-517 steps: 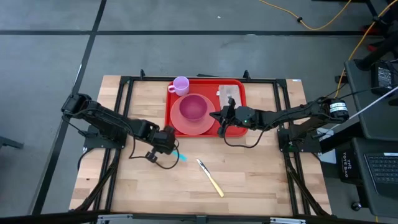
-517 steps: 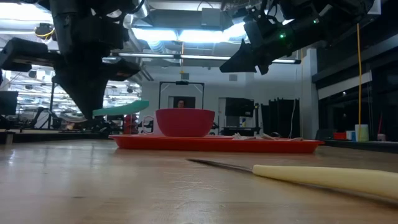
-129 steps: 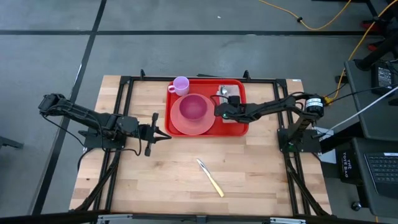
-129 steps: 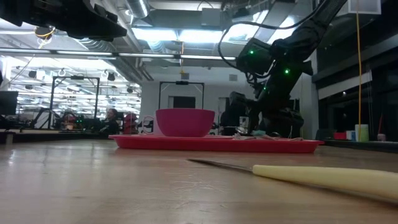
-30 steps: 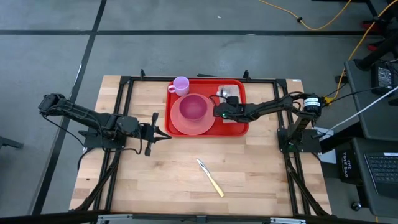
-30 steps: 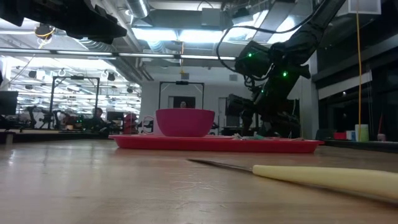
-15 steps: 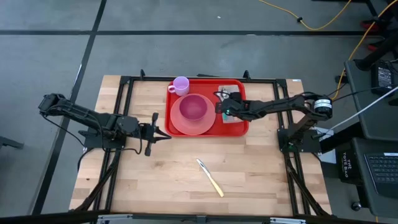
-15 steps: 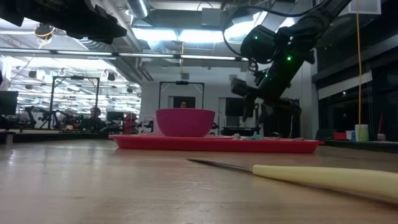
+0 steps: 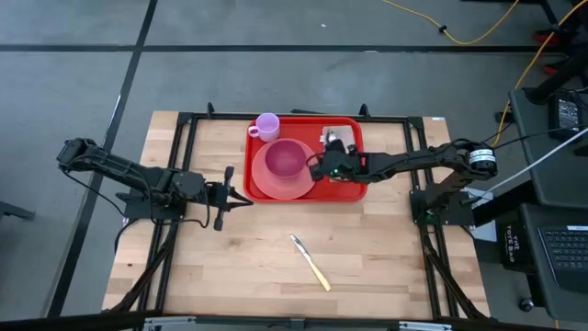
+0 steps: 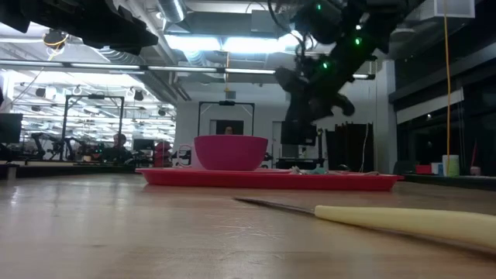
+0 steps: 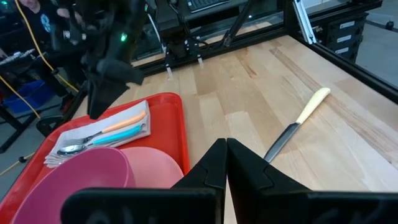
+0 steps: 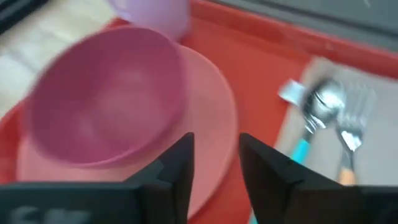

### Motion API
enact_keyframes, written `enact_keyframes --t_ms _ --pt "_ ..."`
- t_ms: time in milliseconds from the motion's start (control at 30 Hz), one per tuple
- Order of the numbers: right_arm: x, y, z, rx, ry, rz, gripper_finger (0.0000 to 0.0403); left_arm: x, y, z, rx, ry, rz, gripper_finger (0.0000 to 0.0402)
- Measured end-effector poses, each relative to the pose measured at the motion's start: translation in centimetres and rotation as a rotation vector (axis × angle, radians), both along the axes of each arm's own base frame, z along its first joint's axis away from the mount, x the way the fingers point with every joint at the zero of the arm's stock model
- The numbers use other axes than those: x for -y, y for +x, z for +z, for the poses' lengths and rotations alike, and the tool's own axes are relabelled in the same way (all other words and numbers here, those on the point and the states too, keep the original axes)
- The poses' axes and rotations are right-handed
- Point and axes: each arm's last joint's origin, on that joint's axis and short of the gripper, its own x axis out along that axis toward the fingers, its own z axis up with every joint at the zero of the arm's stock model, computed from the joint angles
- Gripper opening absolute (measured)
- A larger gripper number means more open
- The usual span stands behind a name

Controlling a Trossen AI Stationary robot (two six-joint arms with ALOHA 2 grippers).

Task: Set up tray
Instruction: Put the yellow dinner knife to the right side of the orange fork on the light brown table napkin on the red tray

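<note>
With the knife (image 9: pixel 310 262) lying diagonally at lower centre off the tray (image 9: pixel 353 189), we judge the empty, parted right gripper (image 9: pixel 319 166) at frame centre farther than the closed, empty left gripper (image 9: pixel 241 195).

The tray (image 9: pixel 352 192) is bright red plastic, rectangular with rounded corners and a raised rim. It lies flat at the far middle of the desk (image 9: pixel 386 248) (its long sides run left to right), already loaded.

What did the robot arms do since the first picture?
The left gripper let go of the teal-handled spoon and drew back left, shut. The spoon now lies on the napkin in the red plastic tray. The right gripper came down, empty. The cream-handled knife stayed put.
</note>
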Motion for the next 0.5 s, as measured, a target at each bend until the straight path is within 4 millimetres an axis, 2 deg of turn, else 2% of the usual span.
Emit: enact_keyframes --t_ms 233,500 --pt "-1.5 1.3 2.0 0.005 -0.069 0.111 0.0064 0.0 0.0 0.0 0.000 0.000 0.000 0.0008" --pt "-2.6 1.5 2.1 -0.057 -0.135 0.212 0.0031 0.0 0.0 0.0 0.000 0.000 0.000 0.0004"
